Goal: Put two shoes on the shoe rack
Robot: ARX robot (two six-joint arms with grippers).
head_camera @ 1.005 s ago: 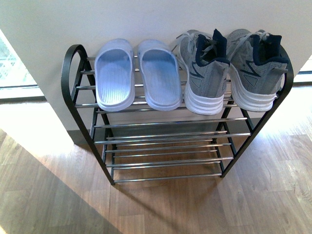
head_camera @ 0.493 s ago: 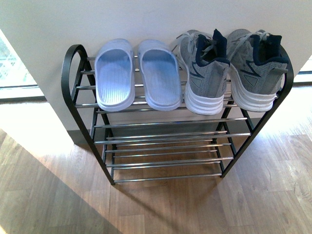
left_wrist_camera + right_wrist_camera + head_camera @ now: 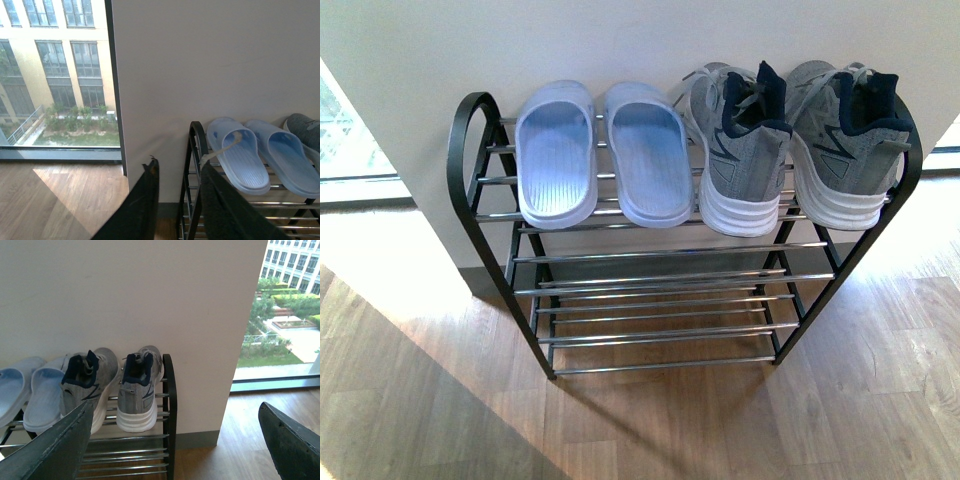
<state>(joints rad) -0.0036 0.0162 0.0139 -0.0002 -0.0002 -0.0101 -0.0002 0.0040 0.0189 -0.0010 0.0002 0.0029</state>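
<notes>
The shoe rack point(image 3: 665, 291) stands against a white wall, black side frames and silver rods. On its top tier lie two pale blue slide sandals point(image 3: 556, 155) point(image 3: 647, 152) at the left and two grey knit sneakers point(image 3: 740, 150) point(image 3: 845, 140) at the right, heels toward me. Neither arm shows in the front view. In the left wrist view my left gripper point(image 3: 178, 163) hangs open and empty near the rack's left frame point(image 3: 196, 145), short of the sandals point(image 3: 239, 157). My right gripper point(image 3: 176, 407) is wide open and empty, apart from the sneakers point(image 3: 139, 385) and the rack's right frame point(image 3: 169, 390).
Lower rack tiers point(image 3: 660, 335) hold nothing. Wooden floor point(image 3: 650, 430) spreads in front of the rack. Floor-to-ceiling windows point(image 3: 55, 75) point(image 3: 285, 315) flank the wall on both sides.
</notes>
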